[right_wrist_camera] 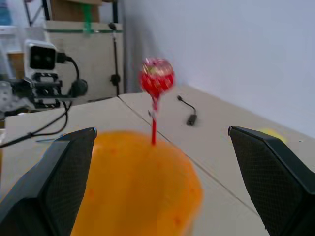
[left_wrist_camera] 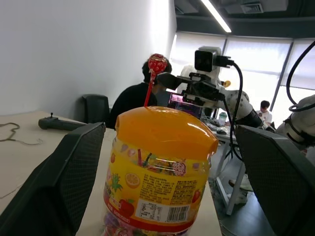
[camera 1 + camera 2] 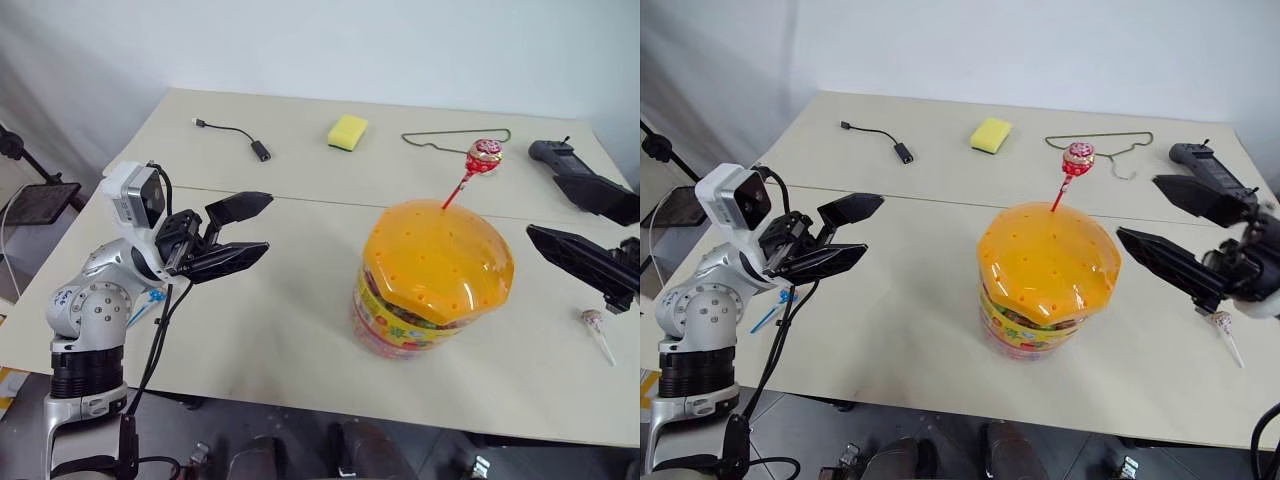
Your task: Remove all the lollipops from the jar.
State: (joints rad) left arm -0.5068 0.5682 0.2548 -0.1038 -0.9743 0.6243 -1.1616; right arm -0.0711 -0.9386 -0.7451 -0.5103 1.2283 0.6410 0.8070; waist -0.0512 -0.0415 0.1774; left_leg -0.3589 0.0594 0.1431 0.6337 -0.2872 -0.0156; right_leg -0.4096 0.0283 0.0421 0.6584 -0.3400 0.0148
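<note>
One jar (image 3: 432, 280) stands on the worktop (image 3: 280, 310) with one lollipop (image 3: 484, 156) in its lid, two lollipops lying loose (one right (image 3: 596, 328), one blue-sticked left (image 3: 773, 310)), one sponge (image 3: 347, 131), one cable (image 3: 232, 135), one wire hanger (image 3: 455, 138).

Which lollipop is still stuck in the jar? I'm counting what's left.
The red-wrapped lollipop, standing on its red stick in the jar's orange lid. The white-stick lollipop lies on the table.
</note>
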